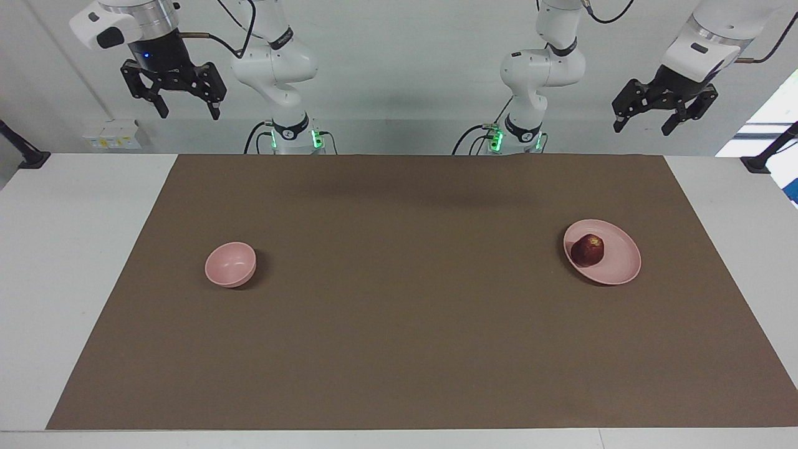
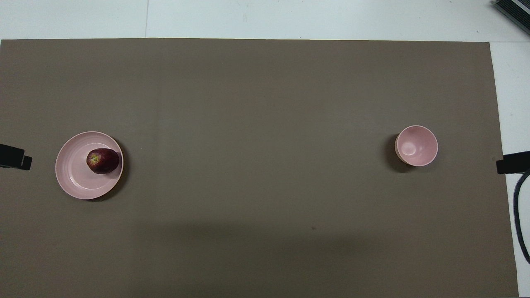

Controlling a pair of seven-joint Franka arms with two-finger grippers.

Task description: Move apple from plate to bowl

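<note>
Task status: not started, judging from the layout. The apple [image 1: 587, 249] sits on the plate [image 1: 617, 268], resting off-centre, close to the rim on the side facing the bowl. The plate lies toward the left arm's end of the brown mat [image 1: 399, 312]. The bowl [image 1: 230, 264] stands toward the right arm's end, well apart from the plate, upright and with nothing in it; both are about equally near to the robots.

Left gripper [image 1: 644, 126]: raised high above the table at the left arm's end, roughly over the plate's end of the mat, fingers spread, holding nothing. It is the closer of the two to the plate.

Right gripper [image 1: 189, 114]: raised high at the right arm's end, fingers spread, holding nothing; this arm waits.

In the overhead view only dark gripper tips show at the two side edges.

Done: nothing. Left, as I judge it:
- lower a gripper over the apple and close on it
- lift clear of the plate rim
- carry across the mat, or hand over, since plate and bowl sit at separate ends
- release in the bowl

Note: apple is round and may roll on the shallow plate if nudged
</note>
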